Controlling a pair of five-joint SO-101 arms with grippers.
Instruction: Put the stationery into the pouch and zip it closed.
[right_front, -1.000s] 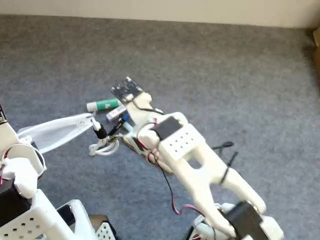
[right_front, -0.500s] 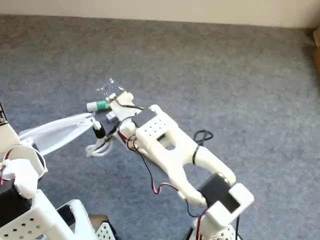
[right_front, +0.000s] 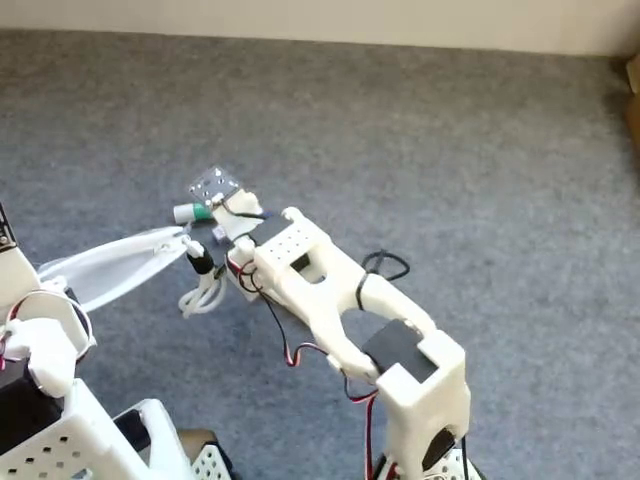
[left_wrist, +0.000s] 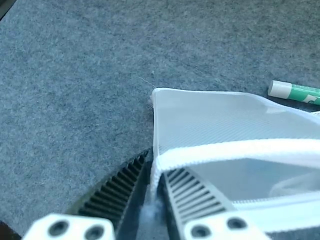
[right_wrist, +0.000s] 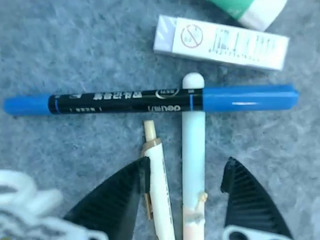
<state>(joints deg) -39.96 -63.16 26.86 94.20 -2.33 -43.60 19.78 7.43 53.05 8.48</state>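
Left gripper: its fingers are closed on the end of the pouch, pinching the white rim. This probably steadies the pouch and lifts the mouth so things can be slid in.
Pouch: pale mesh, lying on the grey bench with its long mouth facing up.
Pouch contents: no stationery can be made out through the mesh. A faint shape deep inside may only be a fold.
Right gripper: the fingers are spread and empty, low over two pens and straddling both, likely lined up for a pick.
Between the fingers: a white pen and a pale blue pen lie side by side, just apart.
Across their tips: a blue marker lies crosswise, touching the pale blue pen's tip.
Beyond the marker: a white eraser, then a green glue stick near the pouch.
Beside the pens: a white looped cord that could catch a finger.
Progress: every item is on the bench outside the pouch, and the zip is not yet closed.
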